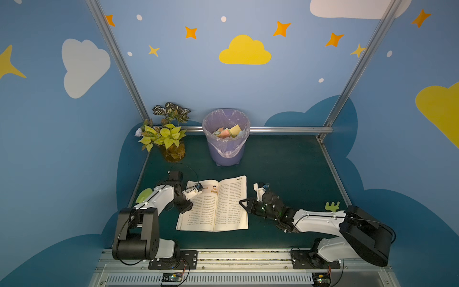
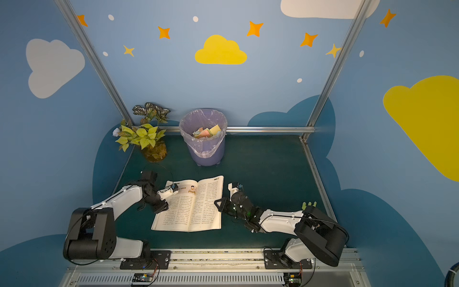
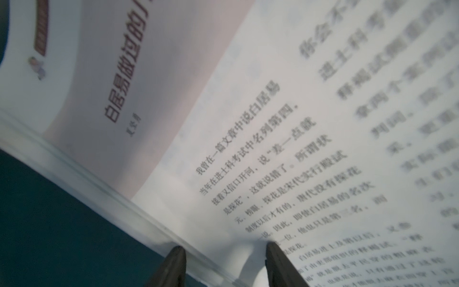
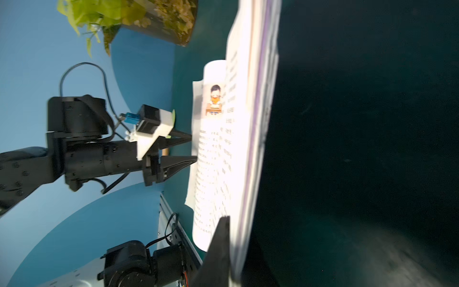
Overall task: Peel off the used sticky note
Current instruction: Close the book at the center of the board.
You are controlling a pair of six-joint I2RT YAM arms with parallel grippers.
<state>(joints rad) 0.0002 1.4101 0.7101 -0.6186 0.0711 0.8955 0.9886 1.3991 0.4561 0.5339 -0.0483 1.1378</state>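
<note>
Right wrist view: right gripper nipping the right page edge of the book
Guessing it's a page turn to find the sticky note: none shows on the open spread, so I can't tell where it is. Right jaws are pinched together on that page edge. The left gripper is half apart, with its tips seemingly pressing the left page flat so the book can't slide.

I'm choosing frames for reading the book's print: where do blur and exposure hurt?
Left wrist view: the book has legible text mid-frame, out of focus toward one side. Right wrist view: it is blown out white and smeared near the lens, the mat almost black. In both top views: sharp but dim, print too small to read.
</note>
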